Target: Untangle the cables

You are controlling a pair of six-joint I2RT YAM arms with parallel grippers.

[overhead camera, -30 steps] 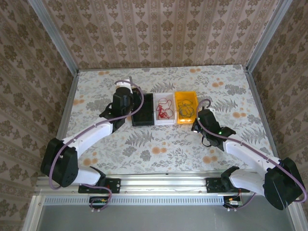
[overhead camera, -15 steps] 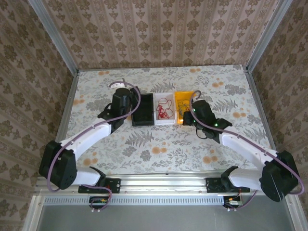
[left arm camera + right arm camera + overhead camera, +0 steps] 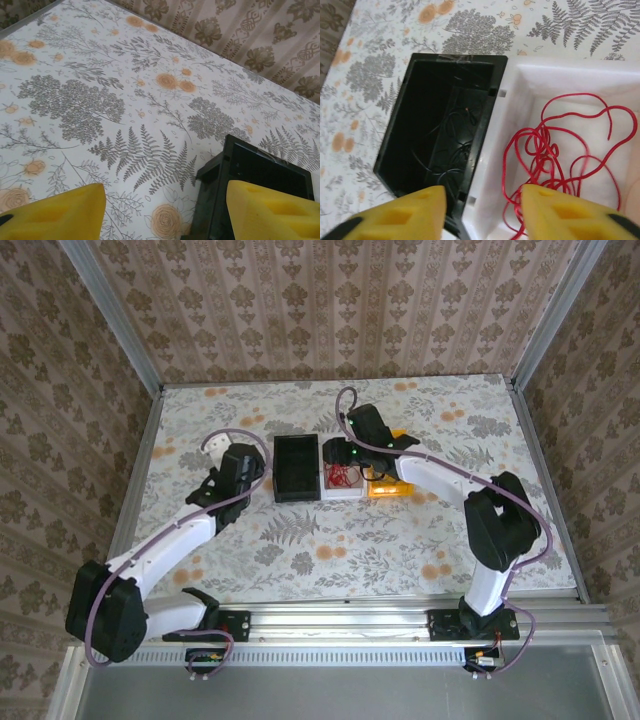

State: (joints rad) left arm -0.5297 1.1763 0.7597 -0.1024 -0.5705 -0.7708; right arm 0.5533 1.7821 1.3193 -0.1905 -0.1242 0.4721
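Since the earlier frame the right arm has swung from the orange bin (image 3: 388, 489) across to the white bin (image 3: 340, 496), and the left arm has drawn back from the black bin (image 3: 297, 468) toward the left side of the table (image 3: 400, 540). The right gripper (image 3: 482, 207) now hangs above the wall shared by the black and white bins, its yellow fingers (image 3: 565, 212) parted with a clear gap between them and nothing caught there. Under it, in the right wrist view, the red cable (image 3: 555, 150) lies in loose, overlapping loops on the floor of the white bin, touching neither finger. A thin dark cable (image 3: 455, 145) curls on the bottom of the black bin just beside it, hard to trace against the dark plastic. From the top view the three bins stand in a row, touching side by side, black on the left, white in the middle, orange on the right, and the right arm crosses over part of the orange one, so its contents cannot be made out. The left gripper (image 3: 165, 212) hangs well above the patterned tabletop near the black bin's left corner, its two yellow pads (image 3: 55, 212) spread wide apart and holding nothing, with bare table showing between them.
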